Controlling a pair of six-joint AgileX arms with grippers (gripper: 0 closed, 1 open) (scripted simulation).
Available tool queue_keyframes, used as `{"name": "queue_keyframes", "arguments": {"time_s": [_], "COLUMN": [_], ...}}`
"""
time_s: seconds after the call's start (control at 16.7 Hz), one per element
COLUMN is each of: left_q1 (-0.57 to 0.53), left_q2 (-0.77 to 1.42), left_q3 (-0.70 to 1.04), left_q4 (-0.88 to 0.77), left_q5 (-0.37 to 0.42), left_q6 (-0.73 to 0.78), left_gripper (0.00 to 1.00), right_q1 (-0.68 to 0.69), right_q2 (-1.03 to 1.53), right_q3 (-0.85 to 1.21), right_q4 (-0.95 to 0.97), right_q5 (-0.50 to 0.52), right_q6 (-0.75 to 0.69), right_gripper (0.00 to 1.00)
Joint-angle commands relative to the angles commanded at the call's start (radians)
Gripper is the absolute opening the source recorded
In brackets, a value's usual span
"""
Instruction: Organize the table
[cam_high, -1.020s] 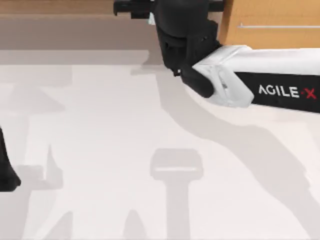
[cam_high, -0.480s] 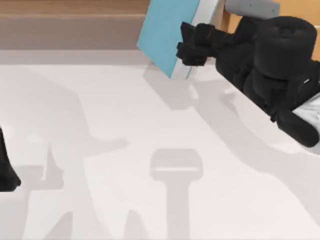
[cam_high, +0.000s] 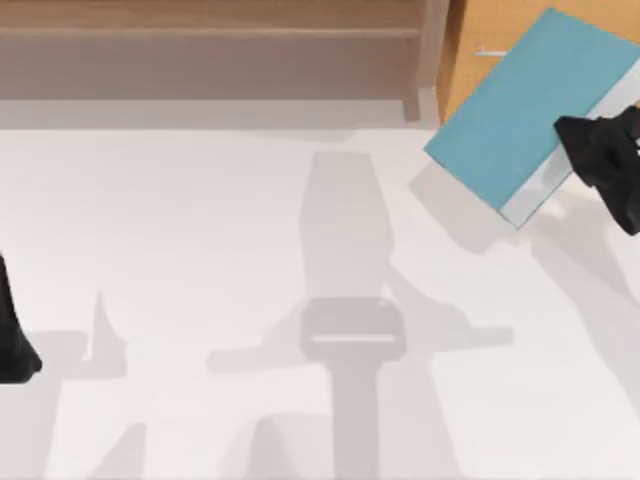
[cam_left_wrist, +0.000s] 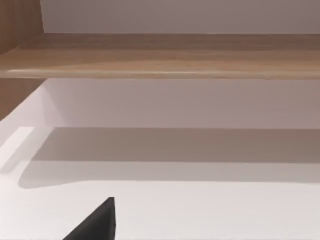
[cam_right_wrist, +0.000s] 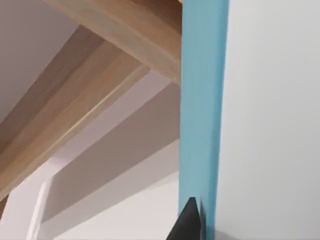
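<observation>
Now the right gripper is pinched on a blue book, holding it tilted above the table's far right corner, just before the wooden shelf and the drawer unit. Likely the carry step; next comes moving the book further right, away from the shelf. The left gripper sits parked at the left edge.

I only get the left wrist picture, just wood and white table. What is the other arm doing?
Observer: The right gripper is at the table's far right, shut on a blue book.
Operator: Is the book lying down?
Observer: No, it's lifted, casting a shadow on the table.
Operator: What's behind it?
Observer: An orange-wood drawer unit, beside the brown shelf.
Operator: Where's my arm?
Observer: The left gripper sits parked at the left edge.
</observation>
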Motion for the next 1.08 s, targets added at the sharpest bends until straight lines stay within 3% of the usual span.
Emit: {"name": "queue_keyframes", "arguments": {"time_s": [0.3, 0.6, 1.08], "left_q1": [0.0, 0.0, 0.0], "left_q2": [0.0, 0.0, 0.0], "left_q3": [0.0, 0.0, 0.0], "left_q4": [0.0, 0.0, 0.0], "left_q5": [0.0, 0.0, 0.0], "left_q6": [0.0, 0.0, 0.0], "left_gripper": [1.0, 1.0, 1.0], "right_q1": [-0.309, -0.555, -0.728], "right_q2": [0.025, 0.167, 0.466], "right_q3": [-0.033, 0.071, 0.348], "right_q4": [0.026, 0.062, 0.11], "right_q5": [-0.092, -0.143, -0.249], "right_q6": [0.217, 0.394, 0.546], "right_gripper": [0.0, 0.0, 0.0]}}
